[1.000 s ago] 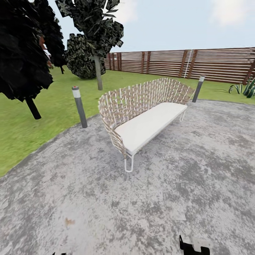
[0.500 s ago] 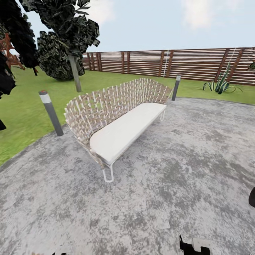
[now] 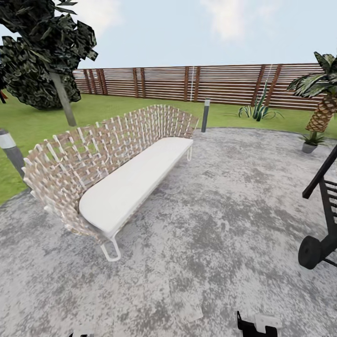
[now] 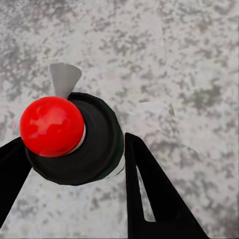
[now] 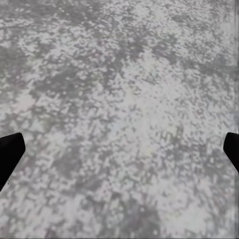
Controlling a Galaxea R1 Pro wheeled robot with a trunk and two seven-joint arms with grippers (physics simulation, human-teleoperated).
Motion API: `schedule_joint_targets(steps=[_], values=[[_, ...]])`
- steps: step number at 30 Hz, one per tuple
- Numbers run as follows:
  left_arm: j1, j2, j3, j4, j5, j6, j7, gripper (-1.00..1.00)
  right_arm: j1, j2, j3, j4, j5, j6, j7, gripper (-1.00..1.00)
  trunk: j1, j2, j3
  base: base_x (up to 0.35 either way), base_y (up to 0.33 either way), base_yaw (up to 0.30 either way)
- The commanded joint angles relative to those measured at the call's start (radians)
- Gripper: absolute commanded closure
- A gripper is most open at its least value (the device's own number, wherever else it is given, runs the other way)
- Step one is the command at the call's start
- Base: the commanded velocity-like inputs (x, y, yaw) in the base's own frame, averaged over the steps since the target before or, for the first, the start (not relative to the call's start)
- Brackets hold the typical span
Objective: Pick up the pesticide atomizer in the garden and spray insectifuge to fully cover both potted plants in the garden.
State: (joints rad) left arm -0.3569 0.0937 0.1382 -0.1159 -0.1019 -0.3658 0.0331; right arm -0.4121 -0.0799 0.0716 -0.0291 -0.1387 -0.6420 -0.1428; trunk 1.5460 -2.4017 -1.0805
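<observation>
Seen end-on in the left wrist view, the pesticide atomizer (image 4: 94,149) is a dark round body with a pale grey nozzle and a red ball on top. My left gripper (image 4: 72,140) is shut on it, one black finger (image 4: 149,194) pressed against each side, above grey mottled paving. One potted plant (image 3: 311,140), a low green rosette in a small grey pot, stands far off at the paving's right edge under a palm. My right gripper (image 5: 119,149) is open, its fingertips spread wide over bare paving.
A woven bench (image 3: 117,168) with a white seat stands left of centre on the paving. A black wheeled frame (image 3: 323,220) is close on the right. Bollards (image 3: 205,114) edge the lawn. The palm (image 3: 323,110), an agave (image 3: 257,111) and the slat fence (image 3: 187,84) lie behind.
The head view has swung to the right, so the bench sits further left in the picture. The palm, the potted plant and the black wheeled frame have come into view.
</observation>
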Motion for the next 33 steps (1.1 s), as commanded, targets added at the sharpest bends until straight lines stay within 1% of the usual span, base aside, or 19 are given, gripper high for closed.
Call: schedule_joint_targets(steps=[1,13,19,24,33], values=[[-0.001,0.0,0.006,0.001,-0.011,-0.004,0.004,1.0,-0.001,0.0,0.008,0.001,-0.009,-0.002,-0.001,-1.0,0.0,0.0,-0.001,0.28,-0.168,-0.3],[-0.001,0.0,0.006,0.001,-0.011,-0.004,0.004,1.0,-0.001,0.0,0.008,0.001,-0.009,-0.002,-0.001,-1.0,0.0,0.0,-0.001,0.28,-0.166,-0.3],[-0.001,0.0,0.007,0.001,-0.01,-0.004,0.004,1.0,-0.001,0.0,0.008,0.001,-0.009,-0.002,-0.001,-1.0,0.0,0.0,-0.001,0.316,-0.055,-0.3],[-0.001,0.0,0.007,0.001,-0.01,-0.004,0.004,1.0,-0.001,0.0,0.008,0.001,-0.009,-0.002,-0.001,-1.0,0.0,0.0,-0.001,0.336,0.075,-0.3],[-0.001,0.001,0.009,0.001,-0.01,-0.003,0.005,1.0,-0.001,0.0,0.008,0.001,-0.009,-0.002,-0.001,-1.0,0.0,0.0,-0.001,0.304,0.203,-0.3]])
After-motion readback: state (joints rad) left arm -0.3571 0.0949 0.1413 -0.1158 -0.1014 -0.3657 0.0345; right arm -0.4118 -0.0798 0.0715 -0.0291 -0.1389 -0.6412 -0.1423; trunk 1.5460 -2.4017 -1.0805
